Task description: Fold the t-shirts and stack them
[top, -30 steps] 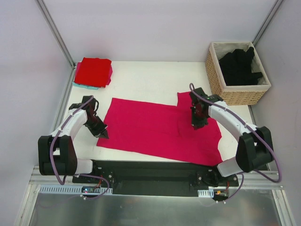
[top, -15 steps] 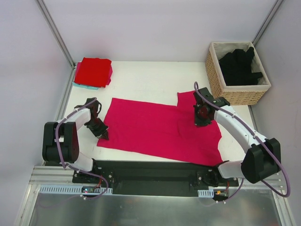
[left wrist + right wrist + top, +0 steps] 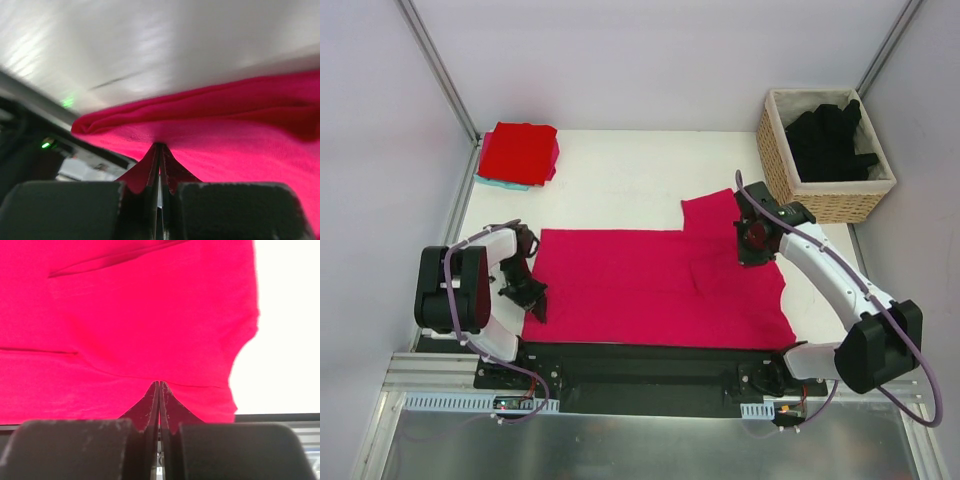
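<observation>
the magenta t-shirt [image 3: 650, 285] is lying spread on the desk [image 3: 620, 180] near the wicker basket [image 3: 780, 180]. the left tool [image 3: 534, 308] is clamping its corner farthest from the basket; the right tool [image 3: 750, 257] is hovering over its nearest part.

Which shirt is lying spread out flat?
The magenta-pink t-shirt; the red t-shirt is folded far left, the black t-shirts heaped in the basket.

Magenta-pink on white, with red, black and tan at the edges.
The plain magenta-pink cloth t-shirt [image 3: 650, 285] is unpatterned against the white bench [image 3: 620, 175]. The folded bright red t-shirt [image 3: 520, 150] tops a thin strip [image 3: 503, 183], seemingly teal. The plain black t-shirts [image 3: 830, 140] sit in the tan woven wicker basket [image 3: 820, 205], which has a pale rim.
</observation>
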You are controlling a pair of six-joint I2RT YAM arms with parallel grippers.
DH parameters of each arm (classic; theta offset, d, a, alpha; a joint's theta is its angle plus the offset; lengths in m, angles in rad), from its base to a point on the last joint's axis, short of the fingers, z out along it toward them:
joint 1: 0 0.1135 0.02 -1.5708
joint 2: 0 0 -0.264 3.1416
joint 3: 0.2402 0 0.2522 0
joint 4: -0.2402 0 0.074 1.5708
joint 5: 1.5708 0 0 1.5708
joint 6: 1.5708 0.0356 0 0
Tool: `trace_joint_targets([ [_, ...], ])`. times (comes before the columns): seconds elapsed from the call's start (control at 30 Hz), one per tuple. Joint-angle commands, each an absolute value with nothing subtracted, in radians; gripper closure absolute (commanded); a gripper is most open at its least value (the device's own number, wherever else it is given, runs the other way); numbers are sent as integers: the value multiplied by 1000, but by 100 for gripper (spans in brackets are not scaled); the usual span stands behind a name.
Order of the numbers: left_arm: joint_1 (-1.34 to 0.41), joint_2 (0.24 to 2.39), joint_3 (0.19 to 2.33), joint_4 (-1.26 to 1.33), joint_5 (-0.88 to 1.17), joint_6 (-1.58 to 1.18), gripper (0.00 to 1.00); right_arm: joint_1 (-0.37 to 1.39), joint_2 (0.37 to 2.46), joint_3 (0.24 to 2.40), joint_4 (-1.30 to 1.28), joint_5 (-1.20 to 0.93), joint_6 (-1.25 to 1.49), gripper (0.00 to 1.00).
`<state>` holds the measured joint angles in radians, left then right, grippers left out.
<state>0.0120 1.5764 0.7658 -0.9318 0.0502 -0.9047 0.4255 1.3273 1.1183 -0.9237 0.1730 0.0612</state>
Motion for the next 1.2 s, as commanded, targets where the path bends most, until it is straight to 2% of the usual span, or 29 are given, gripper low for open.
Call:
trace_joint_targets([
  [0.0, 8, 1624, 732, -1075, -107, -1034, 100, 426, 1272, 1189, -995, 209, 5, 99],
  [0.23, 9, 1664, 798, -1069, -173, -989, 100, 422, 1270, 1229, -1009, 198, -34, 99],
  [0.37, 6, 1591, 804, -1014, -190, -939, 100, 423, 1281, 1238, -1011, 180, -38, 99],
  [0.57, 6, 1471, 831, -953, -146, -885, 100, 422, 1296, 1235, -997, 163, -31, 99],
  [0.77, 6, 1453, 848, -948, -121, -859, 100, 422, 1318, 1253, -989, 152, -28, 99],
  [0.97, 3, 1341, 862, -823, 39, -752, 100, 411, 1342, 1209, -877, 91, -40, 99],
  [1.03, 3, 1272, 894, -755, 116, -717, 90, 367, 1382, 1175, -813, -64, -55, 99],
  [1.17, 5, 1241, 1012, -672, 182, -634, 77, 282, 1529, 1208, -749, -179, -52, 99],
])
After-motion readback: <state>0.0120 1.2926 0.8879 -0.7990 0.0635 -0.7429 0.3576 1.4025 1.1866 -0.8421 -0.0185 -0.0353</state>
